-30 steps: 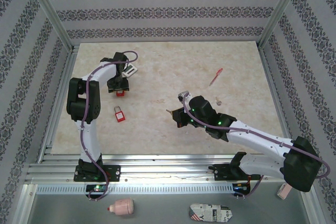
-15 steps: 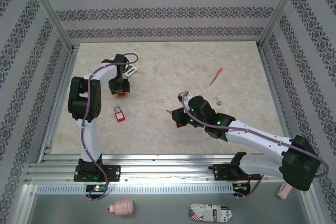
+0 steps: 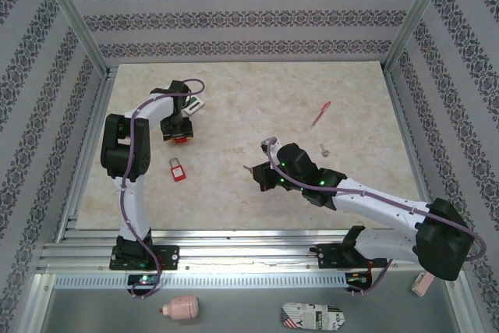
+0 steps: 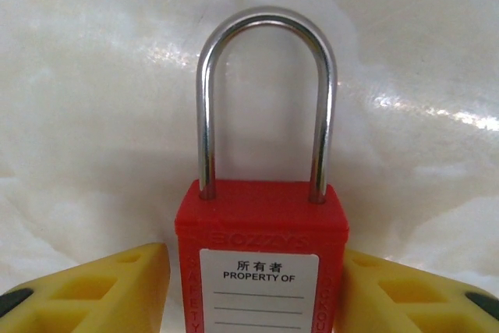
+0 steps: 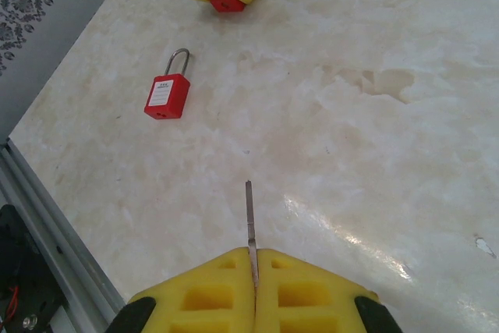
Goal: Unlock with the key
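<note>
Key (image 5: pixel 249 220) in sight: a slim, silvery sliver of metal, seen edge-on from the right wrist camera, poking straight out from between the yellow pads. The right end effector (image 5: pixel 254 259) is clamped shut on it, pads pressed together with only the blade showing. From the top camera the key (image 3: pixel 250 168) sticks out leftward from that end effector (image 3: pixel 260 174), over the middle of the marbled tabletop (image 3: pixel 257 99), well apart from both locks.

Over on the left, the left end effector (image 4: pixel 256 272) holds its part-open fingers around a red padlock's body, not yet closed on it, steel shackle upright and seated in both holes, a "PROPERTY OF" label facing the lens. From above, it sits near the far-left part of the tabletop (image 3: pixel 178 132). A second red padlock (image 3: pixel 178 169) lies loose on the tabletop, nearer the arm bases. A red pen (image 3: pixel 320 114) rests far right.

Against a second ago: the right arm has crept a touch leftward and turned slightly, the key's tip barely shifting. The left arm has nudged only a little, and the loose padlock and pen lie exactly where they were.
</note>
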`<state>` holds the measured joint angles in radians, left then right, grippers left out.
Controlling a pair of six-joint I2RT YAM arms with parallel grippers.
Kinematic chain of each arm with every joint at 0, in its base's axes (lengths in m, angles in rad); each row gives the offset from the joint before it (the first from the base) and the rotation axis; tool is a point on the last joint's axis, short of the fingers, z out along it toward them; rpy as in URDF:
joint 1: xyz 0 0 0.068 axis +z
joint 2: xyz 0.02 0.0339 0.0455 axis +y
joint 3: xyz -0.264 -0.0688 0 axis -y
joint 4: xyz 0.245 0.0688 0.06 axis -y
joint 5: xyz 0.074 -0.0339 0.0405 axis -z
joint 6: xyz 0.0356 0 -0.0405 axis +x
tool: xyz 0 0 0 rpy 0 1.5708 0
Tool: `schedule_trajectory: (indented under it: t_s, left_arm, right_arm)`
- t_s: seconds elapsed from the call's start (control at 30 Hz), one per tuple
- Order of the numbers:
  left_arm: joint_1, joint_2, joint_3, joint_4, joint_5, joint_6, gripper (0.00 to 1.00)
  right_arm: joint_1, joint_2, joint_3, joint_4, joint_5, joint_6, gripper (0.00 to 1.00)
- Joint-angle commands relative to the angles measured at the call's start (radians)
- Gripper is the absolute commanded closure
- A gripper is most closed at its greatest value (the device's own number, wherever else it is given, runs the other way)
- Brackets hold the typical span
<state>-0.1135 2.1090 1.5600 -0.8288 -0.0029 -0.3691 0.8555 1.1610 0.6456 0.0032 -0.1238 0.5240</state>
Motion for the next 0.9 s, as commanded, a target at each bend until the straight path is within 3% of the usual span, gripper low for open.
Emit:
schedule_trajectory:
  t_s: [0.0, 0.3, 0.4, 0.6, 0.7, 0.87]
  left_arm:
    - [0.024, 0.004, 0.004, 0.029, -0.031, -0.037, 0.44]
    - [0.026, -0.002, -0.015, 0.070, -0.019, -0.075, 0.54]
    - [0.026, 0.005, -0.009, 0.071, -0.010, -0.079, 0.60]
    - [0.028, -0.016, -0.030, 0.087, 0.022, -0.073, 0.82]
    - [0.030, -0.074, -0.080, 0.132, 0.078, -0.100, 0.94]
    - [0.030, -0.234, -0.209, 0.269, 0.282, -0.233, 0.98]
  right_arm:
    - [0.013, 0.011, 0.009, 0.033, -0.023, 0.004, 1.00]
    - [0.022, 0.025, 0.015, 0.039, -0.034, 0.005, 1.00]
    - [0.023, 0.029, 0.012, 0.047, -0.038, 0.005, 1.00]
    - [0.028, 0.035, 0.012, 0.047, -0.035, 0.005, 1.00]
    - [0.037, 0.025, 0.009, 0.059, -0.009, -0.001, 1.00]
    - [0.109, -0.029, -0.004, 0.130, 0.116, -0.053, 1.00]
